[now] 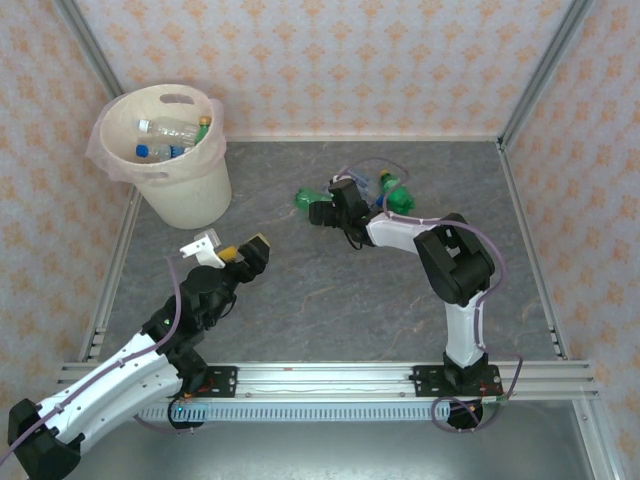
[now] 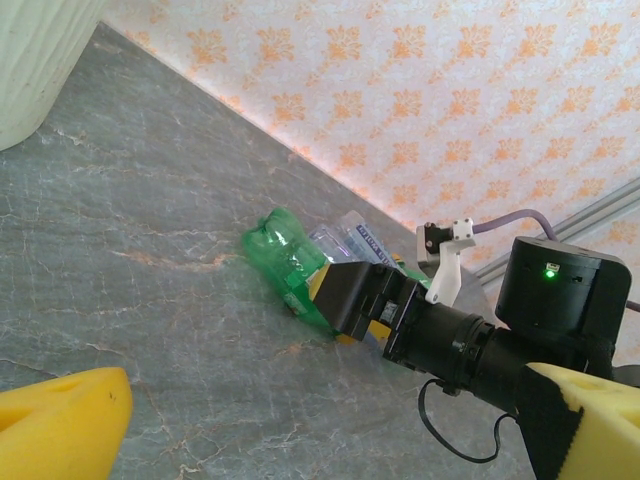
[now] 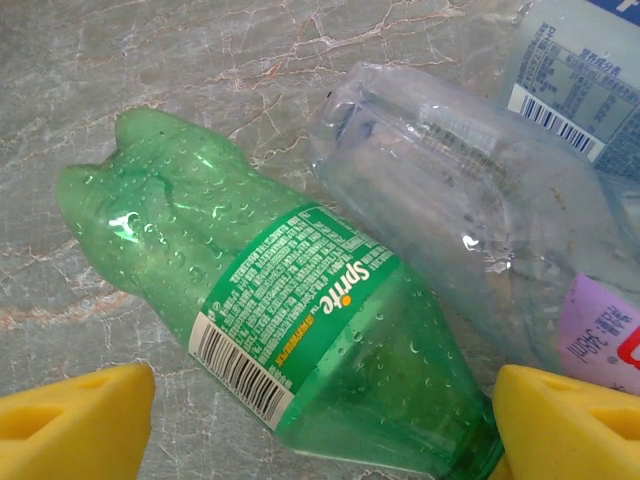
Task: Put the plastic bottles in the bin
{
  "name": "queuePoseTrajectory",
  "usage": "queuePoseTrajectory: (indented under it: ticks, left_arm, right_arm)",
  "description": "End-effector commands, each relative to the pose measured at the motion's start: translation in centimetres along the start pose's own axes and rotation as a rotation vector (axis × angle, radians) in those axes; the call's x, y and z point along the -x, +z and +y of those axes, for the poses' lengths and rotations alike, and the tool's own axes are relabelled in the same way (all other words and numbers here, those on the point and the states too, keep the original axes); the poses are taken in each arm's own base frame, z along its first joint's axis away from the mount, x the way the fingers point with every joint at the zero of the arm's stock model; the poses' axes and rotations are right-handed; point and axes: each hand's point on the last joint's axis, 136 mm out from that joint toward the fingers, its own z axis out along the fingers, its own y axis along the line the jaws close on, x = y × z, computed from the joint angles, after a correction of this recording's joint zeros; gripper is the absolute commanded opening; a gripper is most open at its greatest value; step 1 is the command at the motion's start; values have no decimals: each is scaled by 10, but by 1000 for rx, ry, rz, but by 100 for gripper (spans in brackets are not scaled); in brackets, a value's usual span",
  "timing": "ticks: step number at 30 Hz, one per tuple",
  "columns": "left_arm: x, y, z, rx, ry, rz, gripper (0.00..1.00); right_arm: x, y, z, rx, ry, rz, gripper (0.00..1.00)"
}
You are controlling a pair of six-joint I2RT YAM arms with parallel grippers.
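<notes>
A green Sprite bottle point(image 3: 300, 300) lies on its side on the grey table. My right gripper point(image 3: 320, 430) is open and straddles its neck end; the left yellow pad point(image 3: 75, 420) stands apart from it and the right pad point(image 3: 565, 420) is close against it. From above, that gripper point(image 1: 330, 203) sits over the green bottle point(image 1: 305, 198). A clear bottle point(image 3: 470, 200) lies right beside it. Another green bottle point(image 1: 398, 195) lies further right. The cream bin point(image 1: 190, 195) at the back left holds several bottles point(image 1: 165, 140). My left gripper point(image 1: 243, 252) hangs open and empty mid-table.
The left wrist view shows the right gripper point(image 2: 350, 295) on the green bottle point(image 2: 280, 250), with the bin's wall point(image 2: 40, 60) at the upper left. Patterned walls and metal frame rails enclose the table. Bare grey surface lies between the bin and the bottles.
</notes>
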Motion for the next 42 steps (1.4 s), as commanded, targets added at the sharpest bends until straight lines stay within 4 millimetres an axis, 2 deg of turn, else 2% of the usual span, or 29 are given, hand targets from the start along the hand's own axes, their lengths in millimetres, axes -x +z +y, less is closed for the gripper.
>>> queuePoseTrajectory:
  ticks: [1, 8, 15, 20, 28, 30, 35, 42]
  left_arm:
    - [-8, 0, 6, 14, 0, 18, 99]
    - [-13, 6, 3, 3, -2, 37, 99]
    - [-14, 7, 4, 8, 0, 39, 99]
    - [-14, 6, 5, 10, -3, 33, 99]
    - [-17, 8, 6, 12, -4, 43, 99]
    - [-17, 8, 6, 11, -6, 42, 99]
    - [-14, 6, 8, 17, -15, 26, 99]
    - [-13, 6, 11, 29, -26, 16, 99]
  right_arm:
    - [7, 2, -2, -18, -46, -3, 88]
    - [1, 7, -2, -3, -79, 28, 90]
    - [-17, 15, 3, 48, -92, 97, 89]
    - [-25, 13, 10, 95, -87, 122, 86]
    - [-29, 16, 4, 72, -91, 123, 81]
    - [-30, 18, 3, 68, -96, 125, 77]
    - [-33, 20, 3, 68, -103, 134, 62]
    - [-29, 11, 6, 87, -110, 113, 39]
